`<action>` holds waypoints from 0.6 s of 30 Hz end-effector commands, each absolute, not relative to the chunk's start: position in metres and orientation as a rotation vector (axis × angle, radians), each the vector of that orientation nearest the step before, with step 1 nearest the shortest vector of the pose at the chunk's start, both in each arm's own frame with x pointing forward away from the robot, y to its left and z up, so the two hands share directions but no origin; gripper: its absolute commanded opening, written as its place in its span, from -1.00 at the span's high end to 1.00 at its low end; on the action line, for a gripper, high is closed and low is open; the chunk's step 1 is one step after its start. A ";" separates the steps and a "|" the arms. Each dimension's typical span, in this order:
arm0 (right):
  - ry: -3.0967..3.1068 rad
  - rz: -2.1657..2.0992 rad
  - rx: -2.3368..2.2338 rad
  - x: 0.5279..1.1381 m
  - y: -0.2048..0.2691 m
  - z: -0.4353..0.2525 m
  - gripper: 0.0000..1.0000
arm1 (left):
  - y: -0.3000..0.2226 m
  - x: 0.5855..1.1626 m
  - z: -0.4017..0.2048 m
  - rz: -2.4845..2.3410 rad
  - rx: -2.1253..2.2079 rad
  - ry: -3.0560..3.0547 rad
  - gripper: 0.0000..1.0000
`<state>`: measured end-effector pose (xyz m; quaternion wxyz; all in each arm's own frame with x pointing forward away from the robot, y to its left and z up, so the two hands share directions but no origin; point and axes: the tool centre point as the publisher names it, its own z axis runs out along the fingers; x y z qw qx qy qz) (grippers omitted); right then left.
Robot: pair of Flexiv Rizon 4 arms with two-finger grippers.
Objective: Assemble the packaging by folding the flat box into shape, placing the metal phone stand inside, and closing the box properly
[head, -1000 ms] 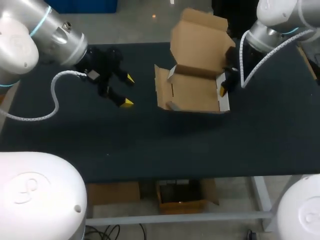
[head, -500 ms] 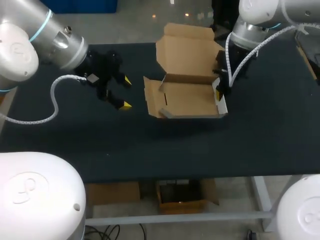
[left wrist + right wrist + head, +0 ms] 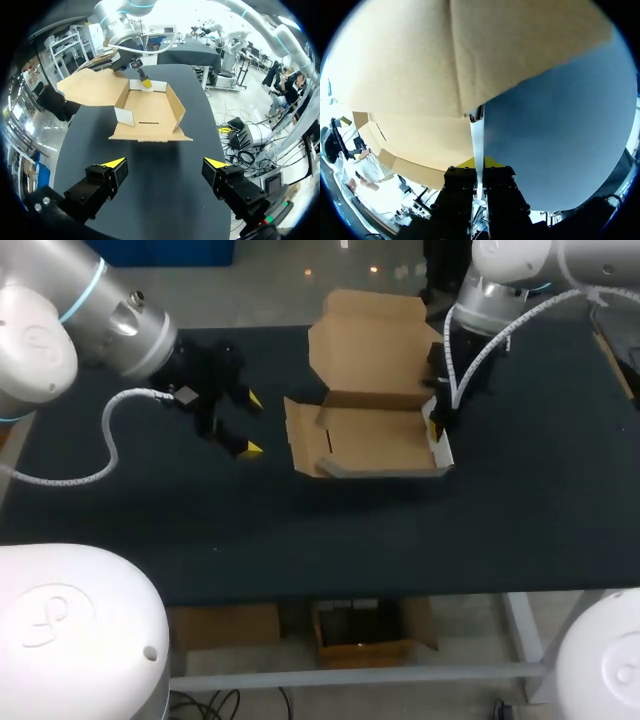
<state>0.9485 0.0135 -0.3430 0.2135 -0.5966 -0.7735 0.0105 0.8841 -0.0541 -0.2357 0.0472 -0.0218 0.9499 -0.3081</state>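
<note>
Dark table (image 3: pixel 300 530) bearing the half-formed cardboard box (image 3: pixel 375 440), lid flap raised and bare cardboard floor showing, its side wall pinched by the right gripper (image 3: pixel 435 425), while the left gripper (image 3: pixel 254 424) hangs spread wide, well apart.

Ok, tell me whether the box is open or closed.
Open. The box has its lid raised behind it, and bare cardboard shows inside.

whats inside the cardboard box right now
The open brown cardboard box holds only its bare floor with a slot; no phone stand shows. The right arm's fingers pinch its white end wall, hiding that corner in the head view.
</note>
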 end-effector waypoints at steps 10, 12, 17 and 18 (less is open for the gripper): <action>-2.083 0.267 -1.805 0.935 0.012 -0.351 1.00 | -0.048 0.898 -0.244 -0.905 -0.040 2.907 -1.00; -2.071 0.270 -1.811 0.934 0.010 -0.352 1.00 | -0.047 0.902 -0.247 -0.898 -0.035 2.907 -1.00; -2.045 0.297 -1.826 0.931 0.008 -0.356 1.00 | -0.045 0.909 -0.251 -0.918 -0.025 2.900 -1.00; -2.037 0.305 -1.826 0.930 0.008 -0.356 1.00 | -0.045 0.910 -0.252 -0.915 -0.030 2.900 -1.00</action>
